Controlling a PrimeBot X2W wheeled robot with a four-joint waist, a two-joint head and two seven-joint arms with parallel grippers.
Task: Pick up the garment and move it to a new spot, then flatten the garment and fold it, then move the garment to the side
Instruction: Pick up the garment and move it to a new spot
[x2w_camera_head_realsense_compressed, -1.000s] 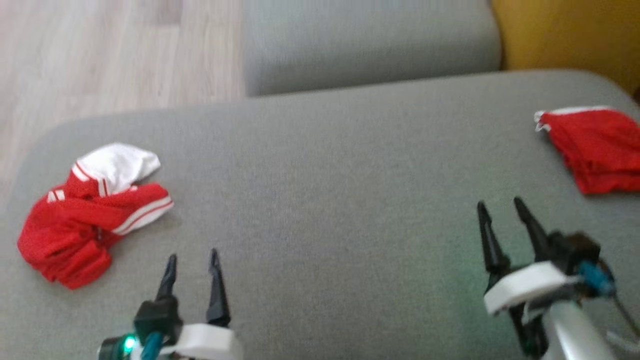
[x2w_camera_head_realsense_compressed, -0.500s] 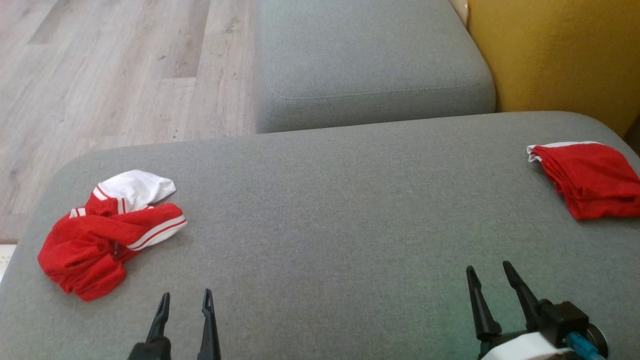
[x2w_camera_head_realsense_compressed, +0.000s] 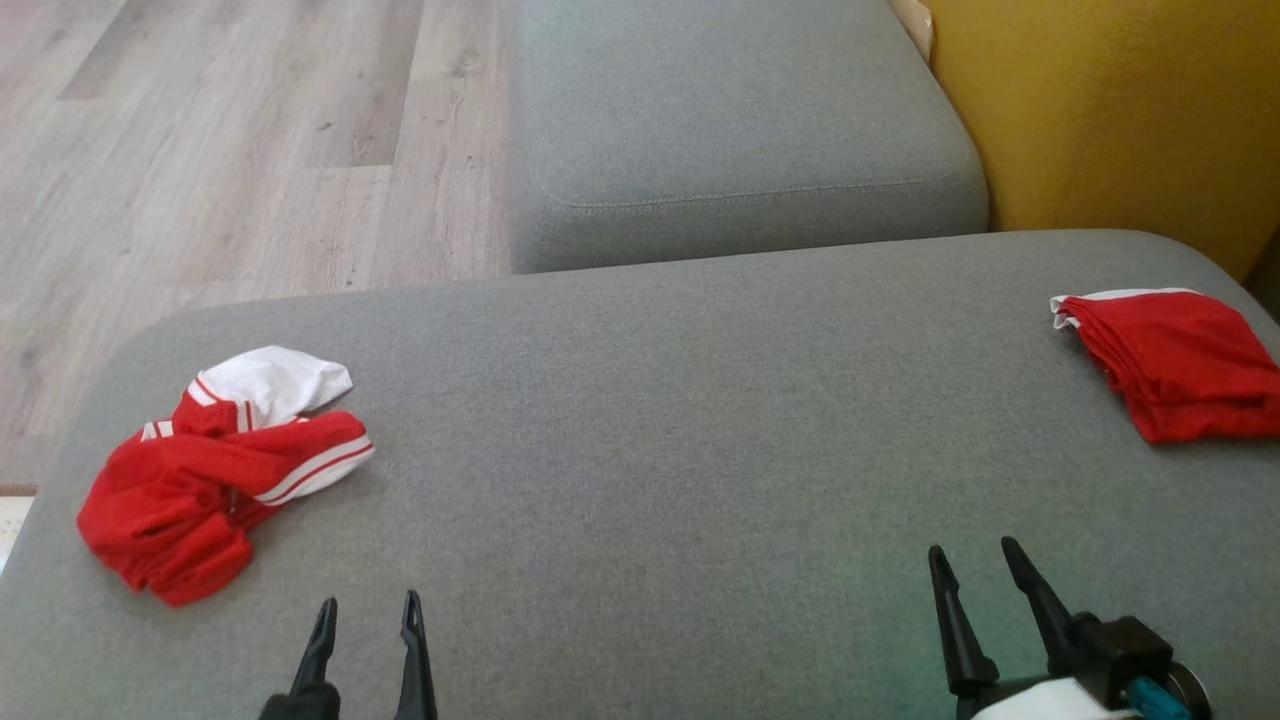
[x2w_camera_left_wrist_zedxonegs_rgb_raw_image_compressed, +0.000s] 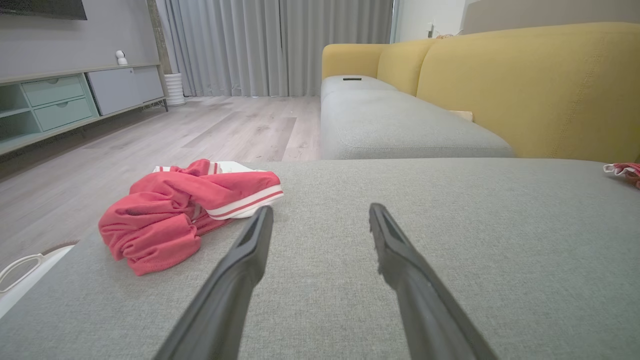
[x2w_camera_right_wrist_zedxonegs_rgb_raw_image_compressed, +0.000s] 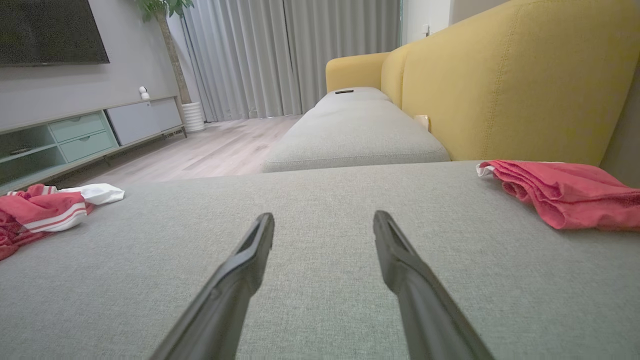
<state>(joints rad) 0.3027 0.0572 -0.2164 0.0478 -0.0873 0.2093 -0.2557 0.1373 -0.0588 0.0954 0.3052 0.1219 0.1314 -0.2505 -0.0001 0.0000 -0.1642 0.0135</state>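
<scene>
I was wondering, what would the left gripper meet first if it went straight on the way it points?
Probably only bare grey cushion: the left gripper aims just right of the crumpled red garment, though depth is unclear.

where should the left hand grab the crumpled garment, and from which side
Likely the striped fold of the garment, from above on its right: it bulges up off the cushion and lies nearest the open left hand.

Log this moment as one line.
stage: before pickup | crumpled garment: left side of cushion, untouched | folded garment: far right | left gripper: open, empty | right gripper: open, empty
</scene>
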